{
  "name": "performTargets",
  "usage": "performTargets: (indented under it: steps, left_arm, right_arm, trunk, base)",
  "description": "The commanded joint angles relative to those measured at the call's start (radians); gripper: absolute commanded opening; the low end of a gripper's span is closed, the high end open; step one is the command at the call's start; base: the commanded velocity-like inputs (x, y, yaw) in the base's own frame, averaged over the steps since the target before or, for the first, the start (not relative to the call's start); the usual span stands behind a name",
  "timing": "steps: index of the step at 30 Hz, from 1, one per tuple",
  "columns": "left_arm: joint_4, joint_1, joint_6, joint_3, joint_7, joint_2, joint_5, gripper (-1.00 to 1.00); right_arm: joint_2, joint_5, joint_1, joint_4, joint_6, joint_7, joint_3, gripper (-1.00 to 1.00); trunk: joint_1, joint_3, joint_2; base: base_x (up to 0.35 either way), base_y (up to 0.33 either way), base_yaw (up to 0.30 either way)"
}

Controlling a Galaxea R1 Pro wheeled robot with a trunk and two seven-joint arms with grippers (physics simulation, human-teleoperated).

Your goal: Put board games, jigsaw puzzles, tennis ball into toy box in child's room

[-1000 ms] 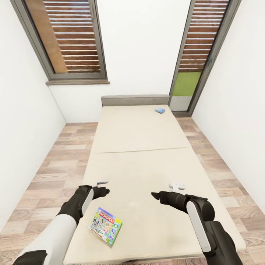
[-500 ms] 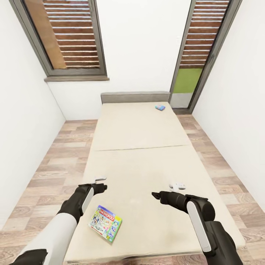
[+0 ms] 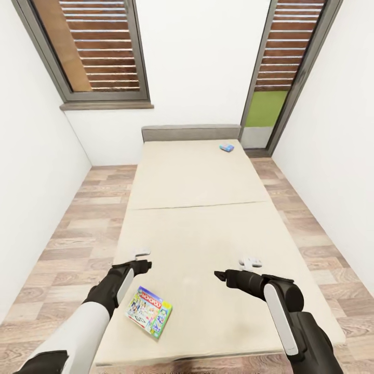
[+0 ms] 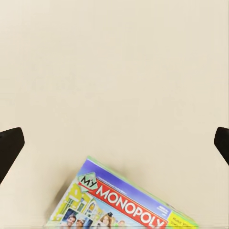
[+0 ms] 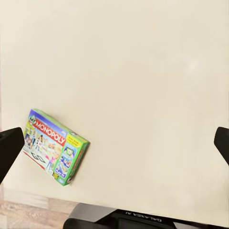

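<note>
A colourful Monopoly board game point(image 3: 149, 310) lies flat near the front left corner of the cream bed point(image 3: 197, 208). A small blue board game point(image 3: 226, 148) rests far off by the grey headboard point(image 3: 191, 132), on the right. My left gripper point(image 3: 143, 261) hovers open just beyond the Monopoly box. In the left wrist view its fingers point(image 4: 9, 148) stand wide apart above the mattress, with the box point(image 4: 119, 205) beside them. My right gripper point(image 3: 232, 270) hangs open over the bed's middle right. The right wrist view catches the box point(image 5: 55, 145) off to one side.
Wood plank floor point(image 3: 78, 234) runs along both sides of the bed, between white walls. A slatted window point(image 3: 98, 52) and a tall glazed door point(image 3: 278, 67) stand behind the headboard. The bed's front edge point(image 3: 218, 356) lies close below my arms.
The whole picture has shifted, so the headboard and the blue box sit higher in view. Both arms keep their pose and both grippers stay open over the mattress.
</note>
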State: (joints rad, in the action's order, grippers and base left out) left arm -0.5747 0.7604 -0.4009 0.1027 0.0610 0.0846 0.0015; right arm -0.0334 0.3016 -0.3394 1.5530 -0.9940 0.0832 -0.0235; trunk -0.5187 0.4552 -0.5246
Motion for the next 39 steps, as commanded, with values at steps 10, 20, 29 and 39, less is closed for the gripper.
performTargets:
  steps: [10,20,29,39]
  left_arm:
    - [0.023,0.001,0.011,0.005,0.002,0.003,-0.001,1.0]
    - [0.025,0.001,0.013,0.004,0.002,0.003,-0.001,1.0]
    - [0.026,0.001,0.013,0.003,0.002,0.003,-0.002,1.0]
    - [0.026,0.001,0.012,0.003,0.002,0.004,-0.002,1.0]
  right_arm:
    - [0.001,-0.009,-0.002,0.003,-0.006,0.029,0.004,1.0]
    - [0.002,-0.006,-0.005,0.019,-0.014,0.286,0.016,1.0]
    - [0.017,-0.006,-0.006,0.022,-0.019,0.667,0.117,1.0]
    - [0.048,-0.009,-0.002,0.02,-0.009,0.914,0.243,1.0]
  trunk:
    - [0.0,0.018,-0.001]
    - [0.0,0.034,-0.001]
    - [0.0,0.049,-0.001]
    - [0.0,0.065,-0.001]
  base:
    - [0.0,0.0,0.0]
    - [0.0,0.0,0.0]
    - [0.0,0.0,0.0]
    - [0.0,0.0,0.0]
